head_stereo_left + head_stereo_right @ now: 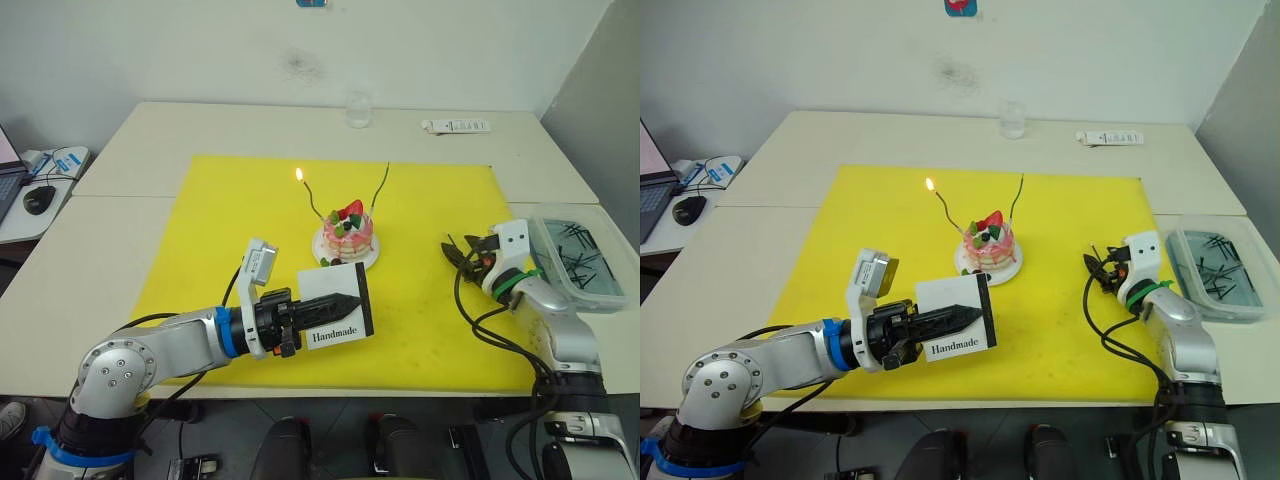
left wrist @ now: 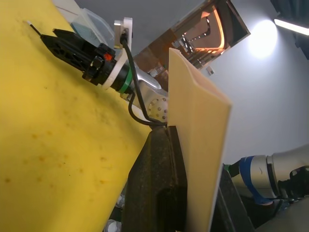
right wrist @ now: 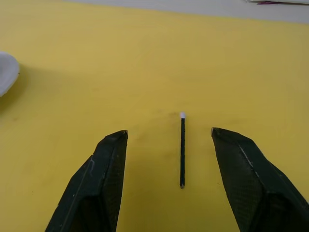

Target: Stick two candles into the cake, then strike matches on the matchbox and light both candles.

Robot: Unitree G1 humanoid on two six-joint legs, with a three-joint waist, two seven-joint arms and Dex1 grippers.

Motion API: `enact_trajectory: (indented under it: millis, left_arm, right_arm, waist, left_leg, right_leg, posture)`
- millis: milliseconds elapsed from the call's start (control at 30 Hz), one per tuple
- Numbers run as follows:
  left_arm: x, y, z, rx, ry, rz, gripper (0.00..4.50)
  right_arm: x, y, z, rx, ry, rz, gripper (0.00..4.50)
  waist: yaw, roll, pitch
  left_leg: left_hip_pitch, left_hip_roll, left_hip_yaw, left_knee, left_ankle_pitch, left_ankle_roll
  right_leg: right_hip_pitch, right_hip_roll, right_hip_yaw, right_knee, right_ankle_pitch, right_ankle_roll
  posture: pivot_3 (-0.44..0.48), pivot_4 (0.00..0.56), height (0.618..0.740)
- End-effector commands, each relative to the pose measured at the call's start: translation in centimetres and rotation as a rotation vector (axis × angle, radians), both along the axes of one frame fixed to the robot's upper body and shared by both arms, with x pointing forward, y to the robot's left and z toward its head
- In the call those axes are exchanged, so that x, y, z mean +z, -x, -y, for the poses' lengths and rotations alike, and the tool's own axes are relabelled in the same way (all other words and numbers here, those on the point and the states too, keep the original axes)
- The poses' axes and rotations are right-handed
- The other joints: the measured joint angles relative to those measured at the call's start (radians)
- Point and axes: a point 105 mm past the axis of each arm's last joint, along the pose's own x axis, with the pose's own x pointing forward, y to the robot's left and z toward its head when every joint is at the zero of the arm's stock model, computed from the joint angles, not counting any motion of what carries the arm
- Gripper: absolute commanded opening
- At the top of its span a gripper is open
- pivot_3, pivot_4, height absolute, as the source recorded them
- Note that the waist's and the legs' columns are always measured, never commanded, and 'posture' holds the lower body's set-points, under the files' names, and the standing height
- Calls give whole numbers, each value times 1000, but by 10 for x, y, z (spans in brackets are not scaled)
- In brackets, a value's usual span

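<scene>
The cake (image 1: 347, 238) is set at the yellow mat's (image 1: 200, 240) centre, with both candles stuck in: the candle at its ten o'clock (image 1: 308, 200) is lit, the one at one o'clock (image 1: 381, 186) is not. At the cake's six o'clock the matchbox (image 1: 338, 308) is clamped upright by the left gripper (image 1: 335, 304). At three o'clock the right gripper (image 3: 169, 137) is held with jaws apart over a match (image 3: 182, 150) lying flat on the mat. The thin match could be skidded aside or missed as the fingers close. Its white head is made out in the right wrist view, while the flame is seen from the head views.
</scene>
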Motion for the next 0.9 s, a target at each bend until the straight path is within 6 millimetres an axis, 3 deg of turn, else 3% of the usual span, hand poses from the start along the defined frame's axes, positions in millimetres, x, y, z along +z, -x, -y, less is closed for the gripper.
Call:
enact_trajectory:
  millis: [33,533,633,833,900]
  left_arm:
    - [12,5,2,-15,19,45,0]
    - [13,3,1,-12,11,46,0]
    - [13,3,0,-13,9,47,0]
    - [13,3,0,-11,6,49,0]
    - [12,3,1,-12,4,49,0]
  right_arm:
    - [9,-12,2,-52,14,45,2849]
    - [-12,-22,2,-102,-9,-10,2849]
    - [-14,-22,3,-115,-1,-14,2203]
    - [-22,-20,4,-108,47,-50,127]
    - [-26,-19,5,-109,63,-69,54]
  waist:
    - [0,0,0]
    - [0,0,0]
    - [0,0,0]
    - [0,0,-1]
    - [0,-1,-1]
  left_leg:
    - [0,0,0,0,0,0]
    - [2,0,-1,0,0,0]
    - [3,0,-1,0,0,0]
    - [3,0,-1,1,0,0]
    - [4,0,-1,1,0,0]
  right_leg:
    - [0,0,0,0,0,0]
    - [3,0,0,0,0,0]
    - [4,0,0,0,0,0]
    - [5,0,0,0,0,0]
    - [5,0,0,-1,0,0]
  posture:
    - [0,150,740]
    - [0,150,740]
    - [0,150,740]
    - [0,150,740]
    - [0,150,740]
